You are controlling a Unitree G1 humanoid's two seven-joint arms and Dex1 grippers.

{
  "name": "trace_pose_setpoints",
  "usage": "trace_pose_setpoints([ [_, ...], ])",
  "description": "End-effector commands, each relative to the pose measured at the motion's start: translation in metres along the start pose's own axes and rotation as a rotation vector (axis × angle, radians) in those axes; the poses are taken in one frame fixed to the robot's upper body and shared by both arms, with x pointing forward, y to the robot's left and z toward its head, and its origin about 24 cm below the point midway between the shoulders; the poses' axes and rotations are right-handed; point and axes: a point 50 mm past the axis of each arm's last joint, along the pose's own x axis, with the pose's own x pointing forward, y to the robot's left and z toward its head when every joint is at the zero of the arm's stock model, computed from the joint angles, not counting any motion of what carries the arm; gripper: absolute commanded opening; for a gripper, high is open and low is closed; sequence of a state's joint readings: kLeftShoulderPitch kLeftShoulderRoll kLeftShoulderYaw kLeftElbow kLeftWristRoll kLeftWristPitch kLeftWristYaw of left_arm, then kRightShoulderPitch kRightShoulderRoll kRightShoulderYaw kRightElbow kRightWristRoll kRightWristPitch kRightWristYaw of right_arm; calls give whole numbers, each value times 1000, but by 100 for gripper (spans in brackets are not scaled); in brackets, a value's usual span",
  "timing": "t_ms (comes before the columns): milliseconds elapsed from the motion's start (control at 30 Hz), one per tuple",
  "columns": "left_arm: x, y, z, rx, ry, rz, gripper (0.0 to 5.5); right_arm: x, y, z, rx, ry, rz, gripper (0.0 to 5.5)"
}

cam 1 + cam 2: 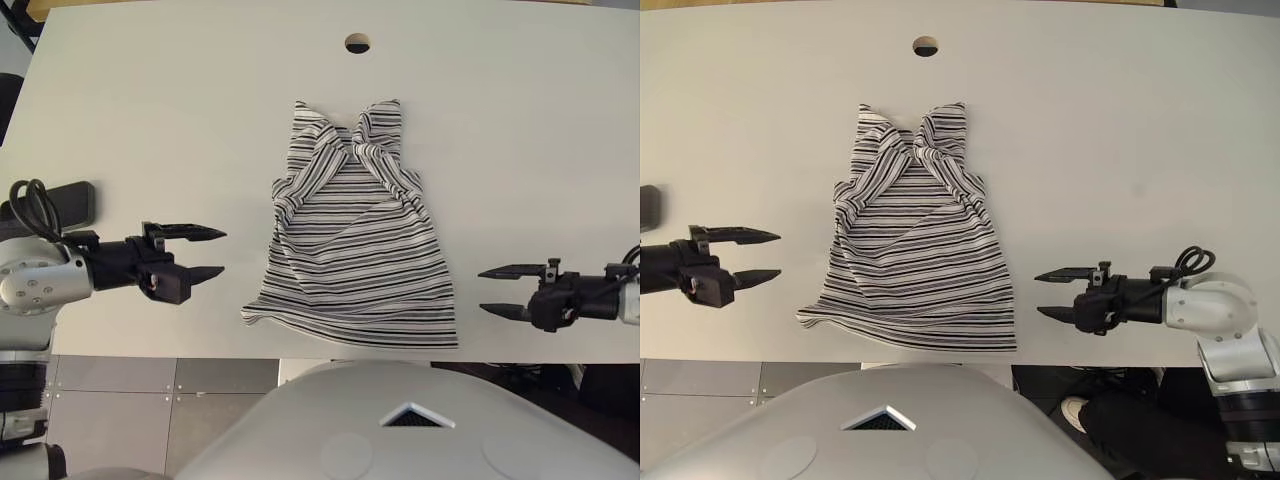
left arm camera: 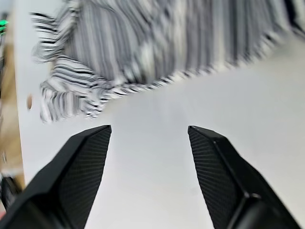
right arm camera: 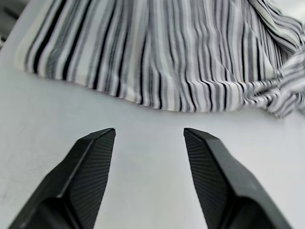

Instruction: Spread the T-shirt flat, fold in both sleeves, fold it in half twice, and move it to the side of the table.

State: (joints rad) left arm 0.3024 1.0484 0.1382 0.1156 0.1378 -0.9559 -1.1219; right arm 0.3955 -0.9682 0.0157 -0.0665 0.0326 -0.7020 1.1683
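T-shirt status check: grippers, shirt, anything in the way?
Left gripper open, left of T-shirt, apart. Right gripper open, right of it, apart. T-shirt rumpled at the top, laid out with both sleeves folded in. Only table between grippers and cloth.

A small round hole [image 1: 357, 43] sits near the far edge of a white tabletop [image 1: 150, 120]. Grey floor tiles [image 1: 150, 400] show below its near edge, left.
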Motion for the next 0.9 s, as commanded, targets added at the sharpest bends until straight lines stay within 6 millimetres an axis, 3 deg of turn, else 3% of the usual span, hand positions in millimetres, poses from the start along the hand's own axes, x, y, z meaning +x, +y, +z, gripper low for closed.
trace_pose_setpoints([
  [33, -6, -17, -7, 32, 8, -96, 301, 6, 15, -1, -23, -12, 41, 276],
  [267, 15, -54, 9, -111, -119, -167, 301, 25, 29, 6, -116, -62, 81, 276],
  [633, 48, -51, 32, -105, -248, -73, 301, 39, 34, 11, -147, -90, 82, 276],
  [900, 58, -51, 47, -105, -330, -66, 301, 44, 33, 16, -155, -116, 98, 276],
])
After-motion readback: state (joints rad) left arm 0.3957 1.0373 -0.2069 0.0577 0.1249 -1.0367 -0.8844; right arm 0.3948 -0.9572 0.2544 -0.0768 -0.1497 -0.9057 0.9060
